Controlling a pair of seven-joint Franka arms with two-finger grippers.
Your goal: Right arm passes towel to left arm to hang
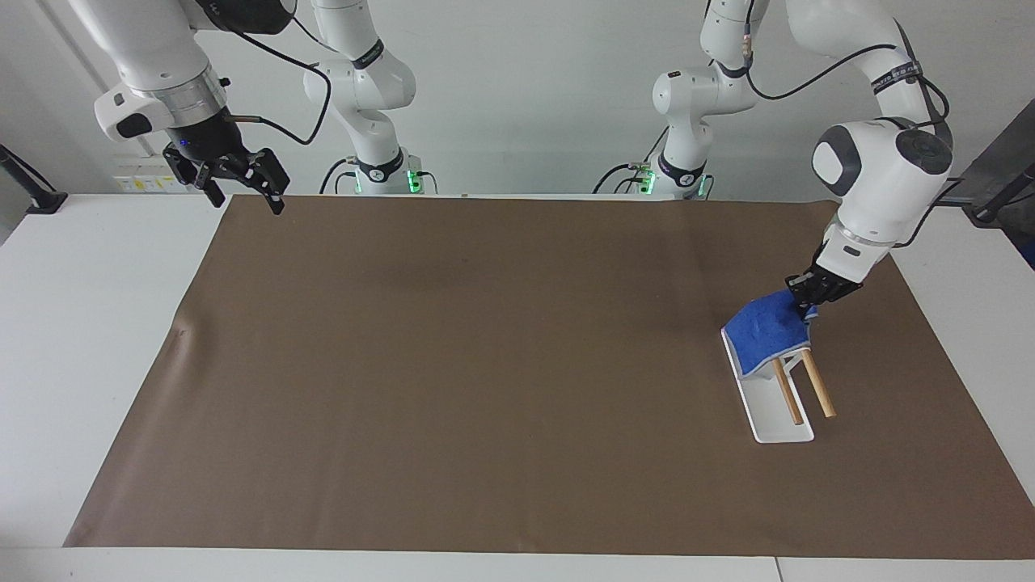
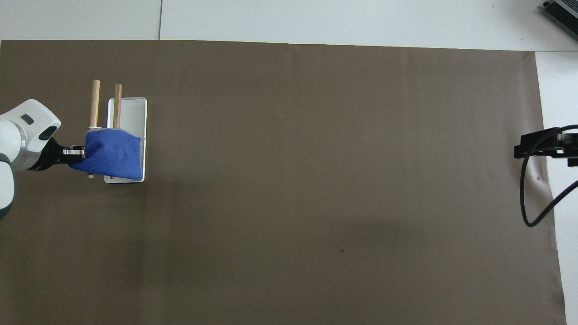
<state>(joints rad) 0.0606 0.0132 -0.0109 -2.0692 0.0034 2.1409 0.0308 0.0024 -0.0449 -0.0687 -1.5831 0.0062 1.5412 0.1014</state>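
Note:
The blue towel lies draped over the two wooden rods of a small white rack toward the left arm's end of the table; it also shows in the overhead view. My left gripper is shut on the towel's corner at the robots' end of the rods, seen also from overhead. My right gripper is open and empty, raised over the mat's edge at the right arm's end, where the right arm waits; only its black tips show overhead.
A large brown mat covers most of the white table. The rack's white base tray sits on the mat. A black cable hangs from the right arm.

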